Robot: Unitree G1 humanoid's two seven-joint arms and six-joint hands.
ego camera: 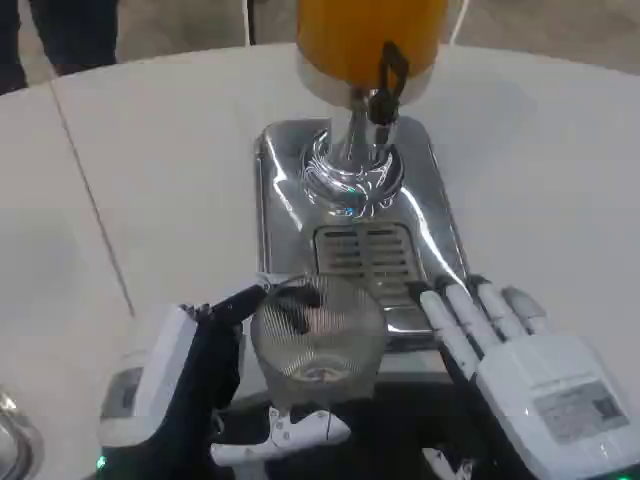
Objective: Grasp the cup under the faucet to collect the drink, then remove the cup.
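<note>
A clear ribbed cup [318, 340] is held in the air just short of the chrome drip tray [290, 190], in front of its slotted grate. My left hand [190, 385] wraps around the cup from the left, with its thumb below and its fingers along the rim. Above the tray stands the dispenser, an orange tank [365, 35] on a chrome column, with a black faucet lever [388, 80] pointing toward me. The cup is nearer to me than the faucet. My right hand [520, 365] is held open above the table to the right of the cup, fingers stretched toward the tray, holding nothing.
The white round table [150, 180] extends to the left and right of the tray. A seam runs across it on the left. A shiny round object [12, 435] sits at the lower left corner. People's legs stand beyond the far left edge.
</note>
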